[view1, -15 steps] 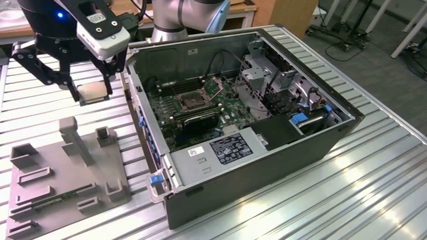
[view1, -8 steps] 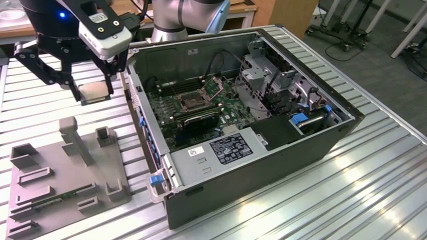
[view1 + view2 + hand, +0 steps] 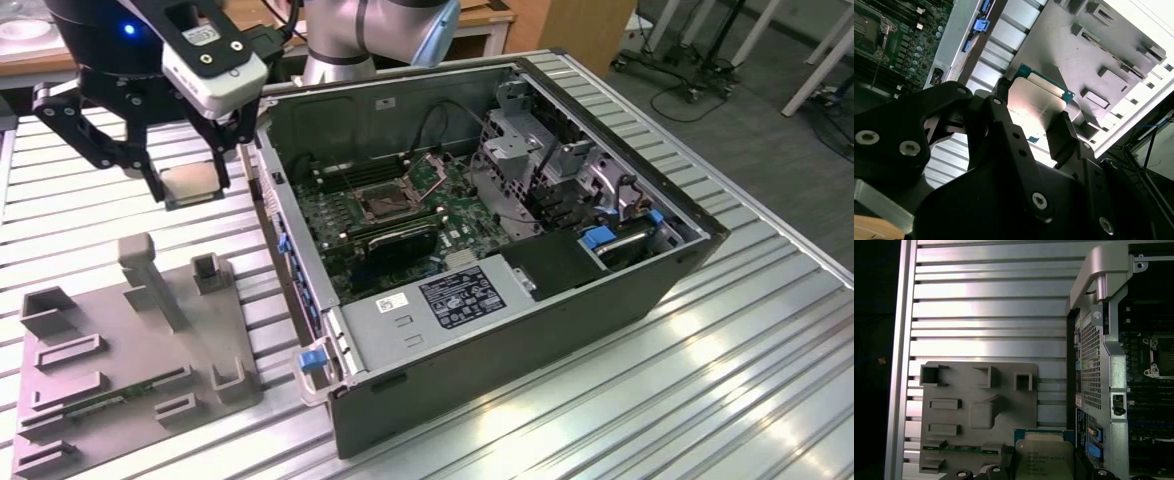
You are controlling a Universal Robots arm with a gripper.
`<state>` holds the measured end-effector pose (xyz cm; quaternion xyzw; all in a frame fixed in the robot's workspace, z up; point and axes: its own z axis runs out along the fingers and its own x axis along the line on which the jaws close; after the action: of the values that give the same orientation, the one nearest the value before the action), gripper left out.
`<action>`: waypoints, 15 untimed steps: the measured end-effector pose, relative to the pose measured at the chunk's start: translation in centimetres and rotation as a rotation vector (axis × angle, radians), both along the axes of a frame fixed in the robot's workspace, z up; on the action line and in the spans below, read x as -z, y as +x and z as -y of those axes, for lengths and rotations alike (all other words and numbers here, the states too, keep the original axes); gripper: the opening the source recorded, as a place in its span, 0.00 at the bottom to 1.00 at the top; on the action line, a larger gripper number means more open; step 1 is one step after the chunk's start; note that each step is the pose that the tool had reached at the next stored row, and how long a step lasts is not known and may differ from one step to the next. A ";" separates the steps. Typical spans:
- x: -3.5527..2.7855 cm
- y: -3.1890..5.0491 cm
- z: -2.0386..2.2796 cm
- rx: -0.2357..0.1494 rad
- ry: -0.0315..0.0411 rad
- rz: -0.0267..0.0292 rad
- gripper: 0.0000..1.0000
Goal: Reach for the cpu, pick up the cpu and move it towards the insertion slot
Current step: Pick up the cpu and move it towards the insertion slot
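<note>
The cpu (image 3: 191, 183), a small flat square chip with a pale metal face, hangs in the air off the open computer case's side on the exterior view's left. My gripper (image 3: 187, 178) is shut on it, one black finger on each of two opposite edges. In both wrist views the cpu (image 3: 1036, 102) (image 3: 1046, 457) sits between the fingers (image 3: 1061, 131), above the slatted table and the grey tray's edge. The insertion slot (image 3: 387, 205), a metal-framed square socket with a dark centre, lies on the green motherboard inside the case, also seen as the insertion slot (image 3: 1161, 357) in the first wrist view.
The grey plastic tray (image 3: 134, 350) with raised blocks lies on the slatted table at the exterior view's left front, a green memory stick (image 3: 114, 395) in one groove. The case wall (image 3: 287, 230) stands between the gripper and the motherboard. Drive cages and cables fill the case's far side.
</note>
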<state>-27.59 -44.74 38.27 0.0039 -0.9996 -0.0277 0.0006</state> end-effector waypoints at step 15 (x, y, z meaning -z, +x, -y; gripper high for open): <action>0.00 0.68 -0.01 0.000 0.0000 0.0000 0.55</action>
<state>-26.91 -44.73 38.27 0.0039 -0.9996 -0.0277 0.0006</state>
